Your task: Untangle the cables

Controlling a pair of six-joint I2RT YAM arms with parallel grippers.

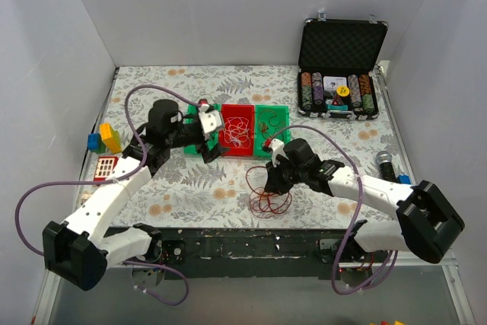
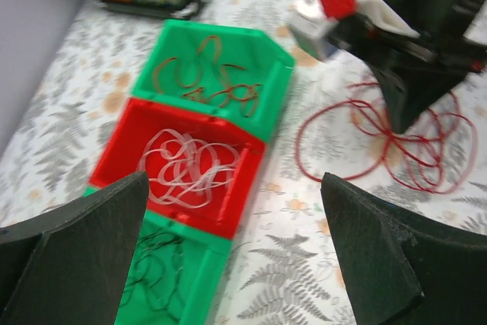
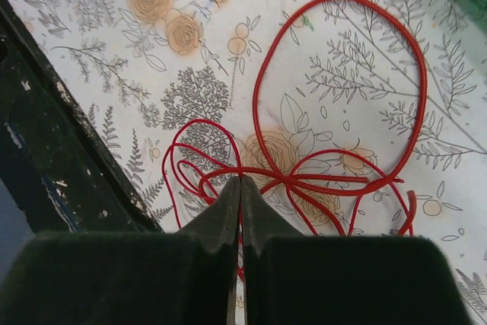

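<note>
**Item 1. Red cable** [image 3: 262,104]: nearest to you, on the flowered bench [image 1: 190,188] just inside its dark front edge. It is one thin, glossy red strand. There is a large open loop on the far side and several smaller loops bunched on the near side, and all of them cross at one tangled waist. It lies apart from the bins.

**Item 2. Your right fingers** [image 3: 240,188]: pressed together with no gap, tips down at the waist of the red cable, pinching the strands there.

**Item 3. Your left fingers** [image 2: 76,249]: spread wide and holding nothing, hanging above the near end of the row of bins.

**Item 4. Three bins in a row, touching.**
- Green bin [image 2: 194,298], the closest in your left wrist view: it holds a dark cable [image 2: 156,264], thin and loosely scribbled. The picture is too blurred to show more.
- Red bin [image 2: 122,142]: it holds a whitish cable [image 2: 186,169], a pale flat-looking strand piled in many overlapping loops that fills the floor of the bin.
- Far green bin [image 2: 278,74]: it holds a brown cable [image 2: 205,78], a thin strand in a few loose curls.

**Item 5. Left margin of the bench:** coloured blocks [image 1: 105,139].

**Item 6. Right margin:** a microphone [image 1: 385,162].

**Item 7. Far right corner:** an open black case [image 1: 342,39] with rows of chips [image 1: 316,90] in it.
</note>
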